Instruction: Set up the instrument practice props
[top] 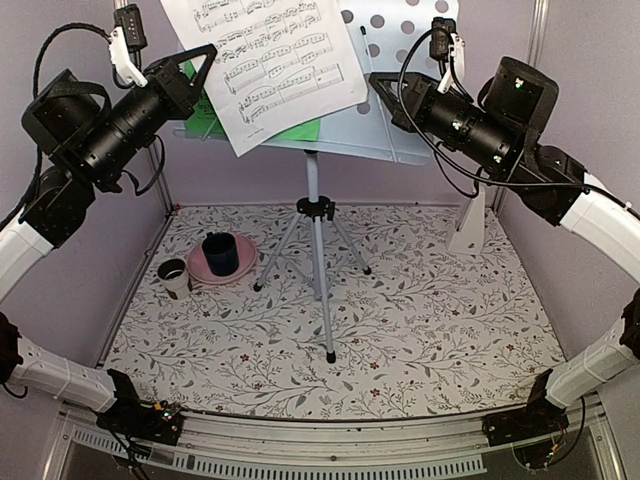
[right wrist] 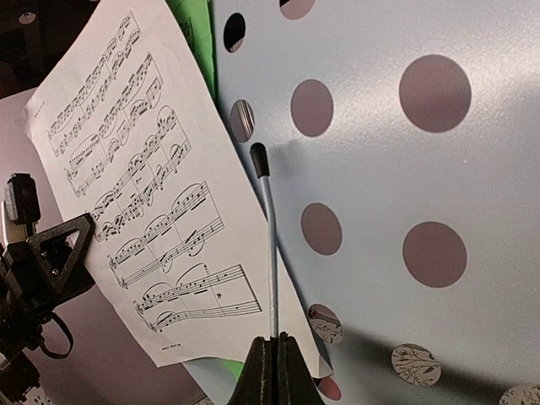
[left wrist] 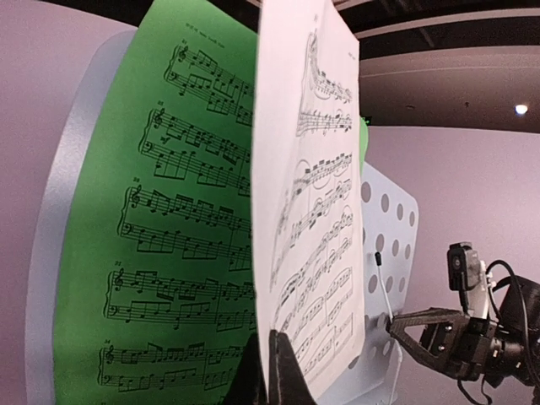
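The pale grey music stand [top: 314, 215] stands mid-table, its hole-punched desk [top: 400, 40] at the top. A green sheet [top: 300, 131] lies on the desk. My left gripper [top: 203, 62] is shut on the left edge of the white sheet [top: 265, 55], held in front of the green one. In the left wrist view the jaws [left wrist: 274, 359] pinch the white sheet [left wrist: 312, 194] beside the green sheet [left wrist: 169, 211]. My right gripper [top: 380, 85] is shut on the desk's thin wire page holder [right wrist: 271, 245]; its fingers meet below the wire [right wrist: 274, 344]. The white pyramid metronome [top: 468, 225] stands at the right.
A dark blue cup [top: 220, 252] sits on a pink plate [top: 200, 268] at the left, with a small white cup [top: 172, 275] beside it. The tripod legs [top: 326, 320] spread over the floral mat. Lilac walls close in the back and sides.
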Available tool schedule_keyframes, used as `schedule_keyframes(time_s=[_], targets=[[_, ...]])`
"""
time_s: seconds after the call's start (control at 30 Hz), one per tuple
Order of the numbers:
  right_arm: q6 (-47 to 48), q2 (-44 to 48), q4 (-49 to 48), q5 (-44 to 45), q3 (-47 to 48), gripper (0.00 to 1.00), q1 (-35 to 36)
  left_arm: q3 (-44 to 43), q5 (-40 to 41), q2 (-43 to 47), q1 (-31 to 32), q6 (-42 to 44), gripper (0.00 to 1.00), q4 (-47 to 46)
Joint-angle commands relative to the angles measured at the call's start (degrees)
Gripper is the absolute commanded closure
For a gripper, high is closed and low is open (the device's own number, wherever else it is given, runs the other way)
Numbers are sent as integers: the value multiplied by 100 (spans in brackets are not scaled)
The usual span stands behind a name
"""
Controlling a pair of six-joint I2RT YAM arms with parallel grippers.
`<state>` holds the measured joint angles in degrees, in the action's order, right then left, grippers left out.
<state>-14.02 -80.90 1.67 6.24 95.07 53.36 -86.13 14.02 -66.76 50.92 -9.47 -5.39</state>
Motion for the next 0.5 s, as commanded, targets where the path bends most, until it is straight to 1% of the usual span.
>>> schedule_keyframes(time_s=[0.0, 0.17, 0.33, 0.47], targets=[[180, 236, -693, -188, -455, 100, 42, -65, 348, 108, -47, -93, 100, -254], [502, 209, -877, -440, -533, 100, 35, -218, 16, -72, -43, -13, 100, -275], [846, 232, -1012, -688, -620, 100, 38, -716, -290, -572, -45, 94, 100, 63], [1028, 316, -1144, -826, -761, 100, 36, -1104, -605, -943, -46, 372, 100, 261]])
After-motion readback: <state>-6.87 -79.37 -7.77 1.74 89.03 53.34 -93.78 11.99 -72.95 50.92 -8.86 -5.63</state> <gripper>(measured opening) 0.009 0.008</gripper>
